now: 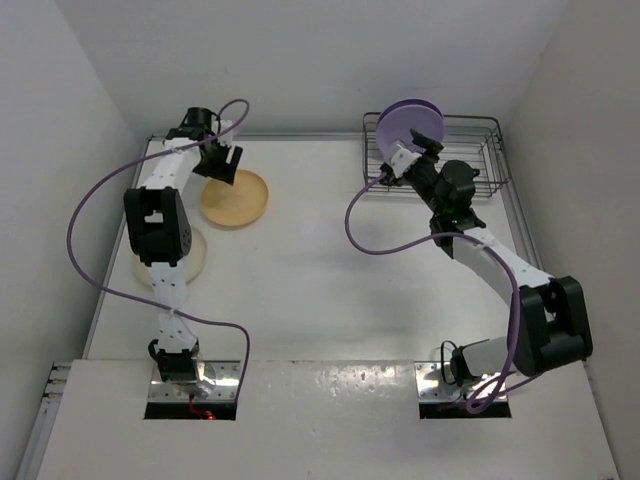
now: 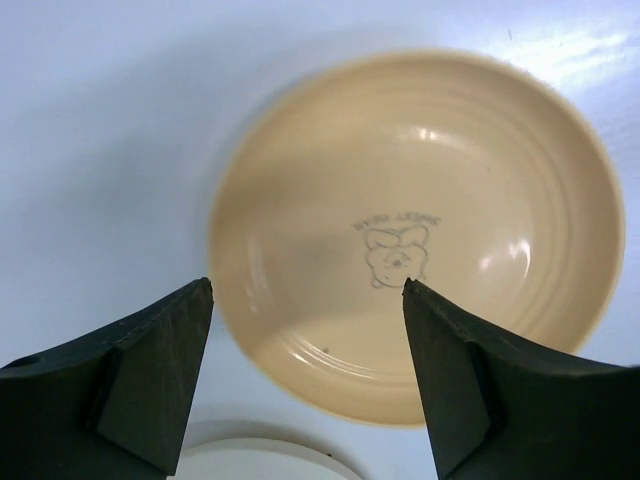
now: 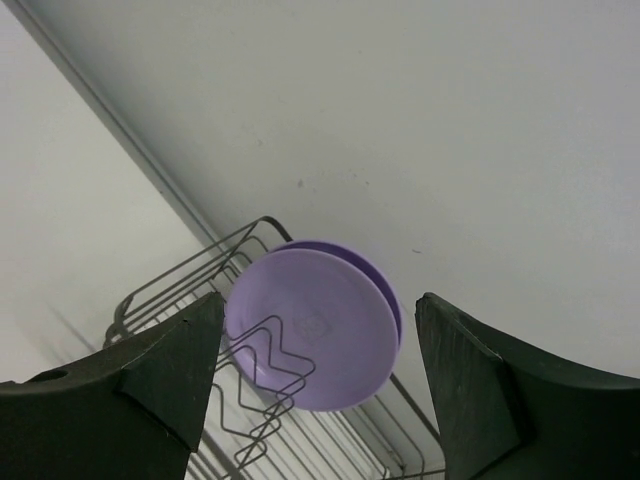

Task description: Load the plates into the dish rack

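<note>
Now two plates racked, two lying flat

On the white tabletop (image 1: 330, 270), the wire dish rack (image 1: 478, 120) sits far right, with both purple plates (image 1: 410, 125) standing on edge at its left end. The orange plate (image 1: 236, 198) lies flat far left, the cream plate (image 1: 195, 255) nearer. Spread and empty, the left claw (image 2: 308, 290) hangs over the orange plate's far-left rim; that arm is clearly the nearer one. The right claw (image 1: 415, 152), also spread and empty, faces the purple plates.

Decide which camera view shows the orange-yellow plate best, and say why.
The left wrist view: the orange-yellow plate nearly fills it, with its rim, rings and printed mark visible. The top external view shows it small, lying flat on the table. The right wrist view does not show it.
</note>
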`<move>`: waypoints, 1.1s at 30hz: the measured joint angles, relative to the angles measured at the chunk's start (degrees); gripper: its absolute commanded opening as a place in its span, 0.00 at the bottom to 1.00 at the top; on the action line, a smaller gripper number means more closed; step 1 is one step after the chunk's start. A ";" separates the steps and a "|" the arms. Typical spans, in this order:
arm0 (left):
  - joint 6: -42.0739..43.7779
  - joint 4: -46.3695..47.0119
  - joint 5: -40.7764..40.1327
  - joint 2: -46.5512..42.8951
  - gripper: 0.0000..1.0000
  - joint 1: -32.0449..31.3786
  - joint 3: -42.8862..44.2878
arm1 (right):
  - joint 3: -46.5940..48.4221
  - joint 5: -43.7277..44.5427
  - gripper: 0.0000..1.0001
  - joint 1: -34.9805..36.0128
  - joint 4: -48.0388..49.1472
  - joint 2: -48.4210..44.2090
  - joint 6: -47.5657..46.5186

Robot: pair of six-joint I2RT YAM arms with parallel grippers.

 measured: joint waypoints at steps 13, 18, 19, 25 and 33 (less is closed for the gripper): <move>-0.87 1.09 -2.29 8.63 0.40 5.53 3.41 | -3.39 1.22 0.74 1.07 -5.27 -5.95 -0.07; 0.74 0.31 -1.22 8.59 0.00 5.53 3.39 | -3.56 3.39 0.69 0.74 -5.60 -6.88 2.56; 1.18 0.02 -0.92 8.59 0.00 5.53 3.45 | -3.67 3.98 0.67 0.66 -5.60 -6.88 4.24; 2.27 -2.82 -0.13 8.28 0.00 4.24 7.15 | -7.21 12.61 0.67 -0.85 -3.13 -7.21 17.57; 16.26 0.70 -18.49 1.14 0.00 -12.55 16.76 | -17.68 25.31 0.64 -1.92 8.02 -5.70 24.24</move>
